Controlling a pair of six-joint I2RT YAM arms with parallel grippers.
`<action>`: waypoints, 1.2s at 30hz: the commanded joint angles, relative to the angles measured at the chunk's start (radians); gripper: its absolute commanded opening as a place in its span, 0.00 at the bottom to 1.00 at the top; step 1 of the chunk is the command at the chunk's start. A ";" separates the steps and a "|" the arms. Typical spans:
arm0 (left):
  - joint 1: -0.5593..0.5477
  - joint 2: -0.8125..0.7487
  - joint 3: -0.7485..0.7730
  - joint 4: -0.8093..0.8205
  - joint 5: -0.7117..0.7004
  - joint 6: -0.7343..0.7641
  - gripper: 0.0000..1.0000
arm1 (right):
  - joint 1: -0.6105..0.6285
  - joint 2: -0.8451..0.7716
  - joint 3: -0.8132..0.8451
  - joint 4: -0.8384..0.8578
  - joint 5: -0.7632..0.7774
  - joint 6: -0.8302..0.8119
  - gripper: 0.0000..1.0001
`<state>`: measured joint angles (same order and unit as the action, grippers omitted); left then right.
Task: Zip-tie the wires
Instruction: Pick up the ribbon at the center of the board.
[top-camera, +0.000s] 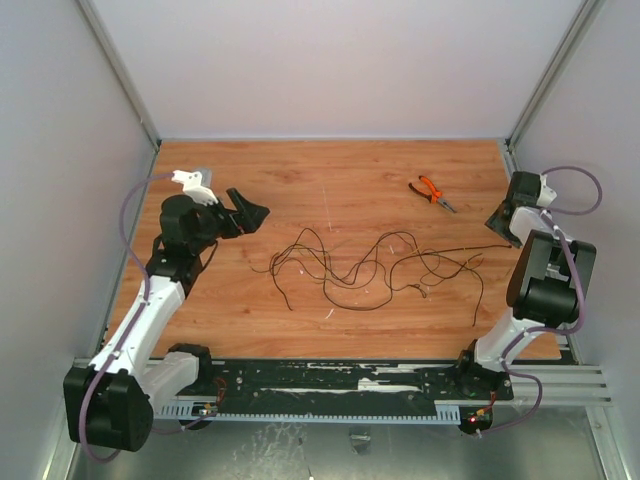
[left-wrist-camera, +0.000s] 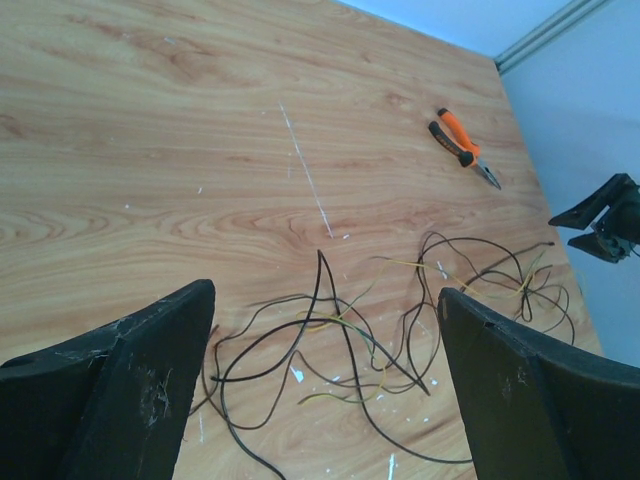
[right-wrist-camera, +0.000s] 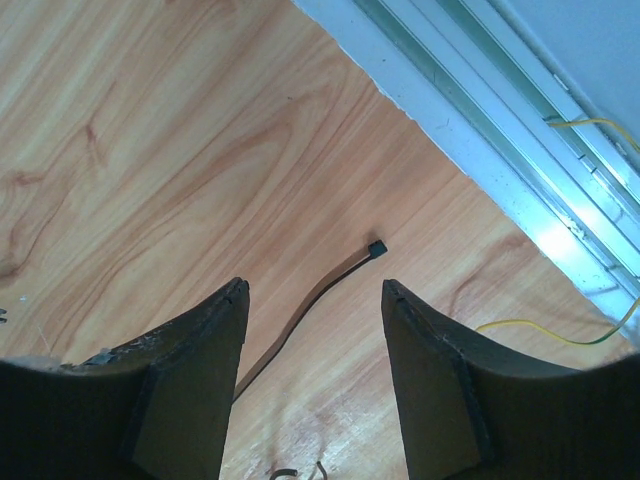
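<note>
Thin, floppy black wires (top-camera: 370, 262) (a few yellowish strands among them) sprawl in loose loops across the middle of the glossy wood-grain worktop (top-camera: 300, 170), reaching toward its right edge. The scuffed matte-black left gripper (left-wrist-camera: 325, 290) and right gripper (right-wrist-camera: 314, 284) both have their jaws spread, pinching nothing. A flat black zip tie (right-wrist-camera: 345, 270) lies on the wood below the right one.

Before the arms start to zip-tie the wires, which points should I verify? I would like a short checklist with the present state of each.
1. Left gripper open and empty: ok.
2. Right gripper open, holding nothing: ok.
3. Zip tie found: ok, it lies flat on the table between the right fingers, not gripped.
4. Wires gathered into one bundle: not ok, they lie spread in loose loops.
5. Orange-handled pliers apart from the wires: ok.
6. Zip tie threaded around the wires: not ok.
</note>
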<state>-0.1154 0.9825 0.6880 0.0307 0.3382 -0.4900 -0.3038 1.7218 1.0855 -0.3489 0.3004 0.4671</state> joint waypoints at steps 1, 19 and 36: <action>-0.032 -0.002 -0.009 0.043 -0.024 0.036 0.98 | -0.007 0.007 0.006 -0.011 0.044 0.021 0.57; -0.107 0.061 -0.001 0.052 -0.049 0.071 0.99 | -0.008 0.069 -0.021 0.013 0.069 0.102 0.54; -0.116 0.078 0.016 0.049 -0.049 0.080 0.98 | -0.056 0.118 -0.012 0.029 0.067 0.102 0.49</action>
<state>-0.2203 1.0542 0.6876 0.0505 0.2893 -0.4263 -0.3435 1.8065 1.0702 -0.3122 0.3443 0.5602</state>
